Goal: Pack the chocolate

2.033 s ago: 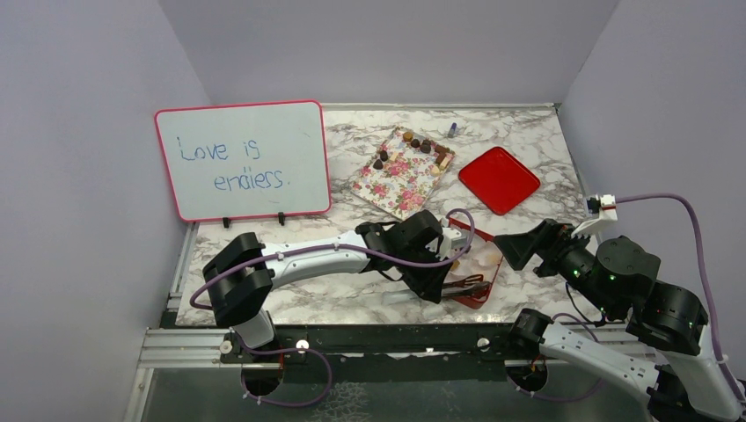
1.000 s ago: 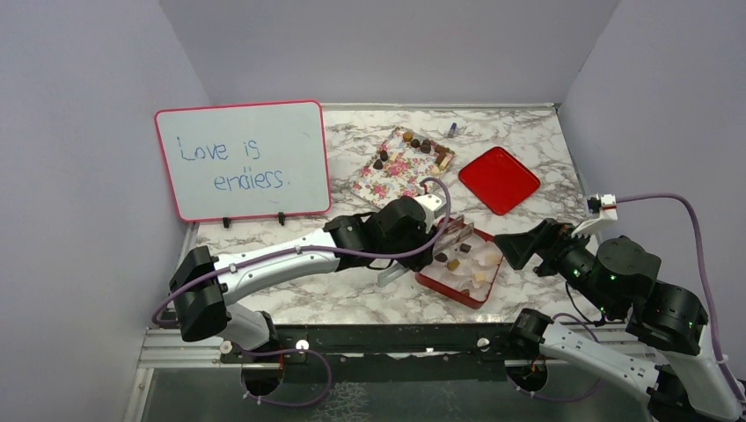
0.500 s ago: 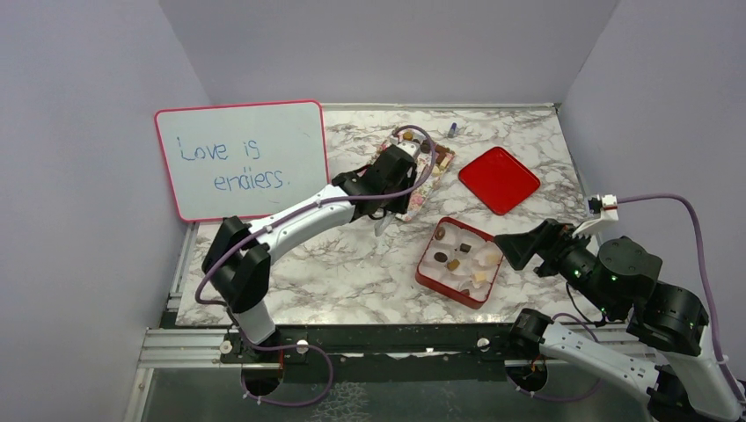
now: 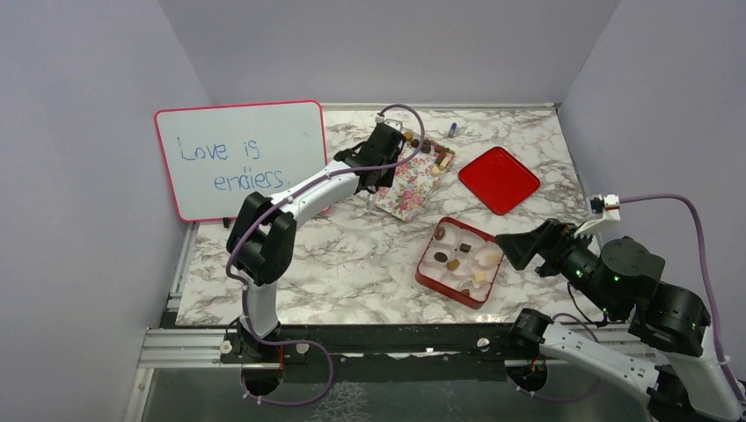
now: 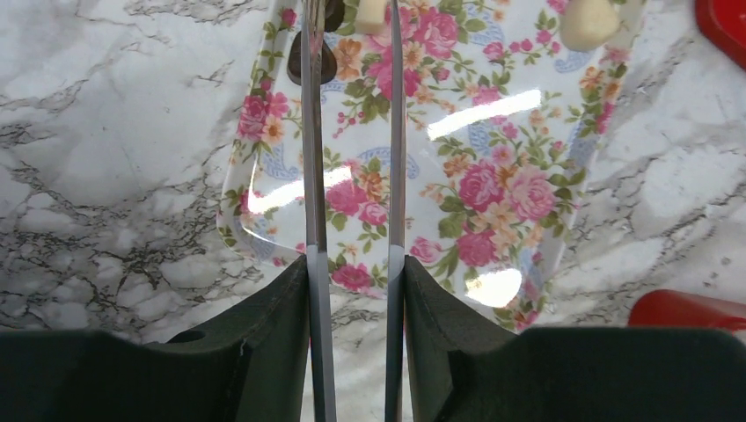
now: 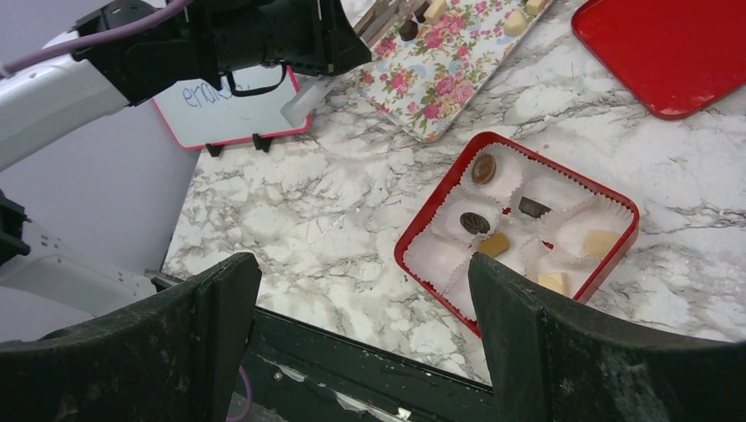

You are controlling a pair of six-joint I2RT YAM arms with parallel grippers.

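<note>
Several chocolates point(image 4: 427, 147) lie at the far end of the floral tray point(image 4: 406, 180). Others sit in white paper cups in the red box point(image 4: 428, 280); the right wrist view shows them as chocolates point(image 6: 475, 222). My left gripper point(image 4: 380, 156) hangs over the tray's left side, shut on metal tongs point(image 5: 393, 132). The tongs' blades stand apart with nothing between them, and a dark chocolate point(image 5: 325, 66) lies just beside the left blade. A cream chocolate point(image 5: 588, 22) lies further right. My right gripper point(image 6: 361, 272) is open and empty, near the box's right side.
A red lid point(image 4: 499, 179) lies right of the floral tray. A small blue-capped object point(image 4: 452, 129) sits near the back wall. A whiteboard point(image 4: 242, 160) stands at the left. The table's near metal rail point(image 6: 352, 352) runs below the right gripper.
My left arm has swung away from the red box, back and left to the floral tray, carrying the tongs. The right arm has not moved.
</note>
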